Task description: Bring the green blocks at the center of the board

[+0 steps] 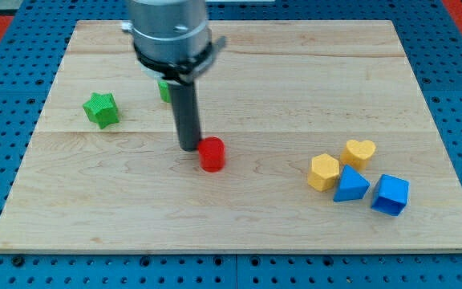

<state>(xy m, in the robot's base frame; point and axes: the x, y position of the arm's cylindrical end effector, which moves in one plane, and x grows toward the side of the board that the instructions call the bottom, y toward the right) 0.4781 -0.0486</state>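
A green star block (101,109) lies at the view's left on the wooden board (295,88). A second green block (164,90), shape not clear, is mostly hidden behind the rod. My tip (188,148) rests on the board just left of a red cylinder block (212,154), about touching it. The tip is below and to the right of both green blocks, apart from them.
At the view's right sits a cluster: a yellow heart block (359,152), a yellow block (324,172), a blue triangle block (350,185) and a blue cube (391,194). The arm's grey body (169,32) hangs over the board's top edge.
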